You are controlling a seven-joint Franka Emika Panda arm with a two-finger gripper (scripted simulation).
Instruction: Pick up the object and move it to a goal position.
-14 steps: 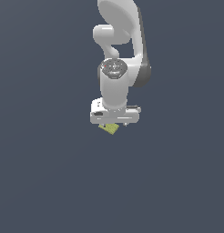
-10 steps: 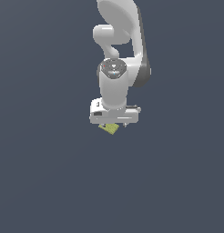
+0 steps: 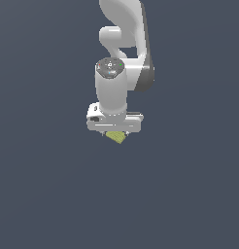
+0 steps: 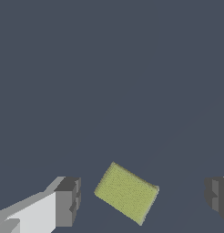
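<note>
the gripper [image 4: 140, 200] stands wide open, its dark fingertips [image 4: 68, 200] well apart on either side of the object [image 4: 126, 193] and touching nothing. the yellow-green object lies turned at an angle between them. in the exterior view it peeks out just under the white hand [image 3: 114, 122], below the arm [image 3: 111, 82].

No readable text, label, brand, number or sign appeared anywhere: none on the arm [image 3: 111, 87], none on the object [image 4: 126, 193], none on the plain grey ground.
</note>
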